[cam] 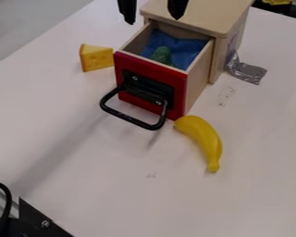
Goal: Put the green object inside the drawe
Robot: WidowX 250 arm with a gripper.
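Hanging down by the top of the wooden box (203, 15), the black gripper (151, 10) has its two fingers spread far apart, with just air between their tips. The green thing (162, 54) is inside the drawer (198, 82), close to the drawer's red front edge. It sits on a bumpy blue cloth (182, 46). The drawer is pulled out, and its black handle (133, 121) sticks out in front. A yellow cheese wedge (96, 58) stands near the drawer, on the side by the table's long slanted edge. The yellow banana (204, 139) lies on the table (113, 185) at the drawer's bottom front corner; I can't tell if they touch. Crinkly silver tape (247, 71) is beside the box, on the side away from the cheese.
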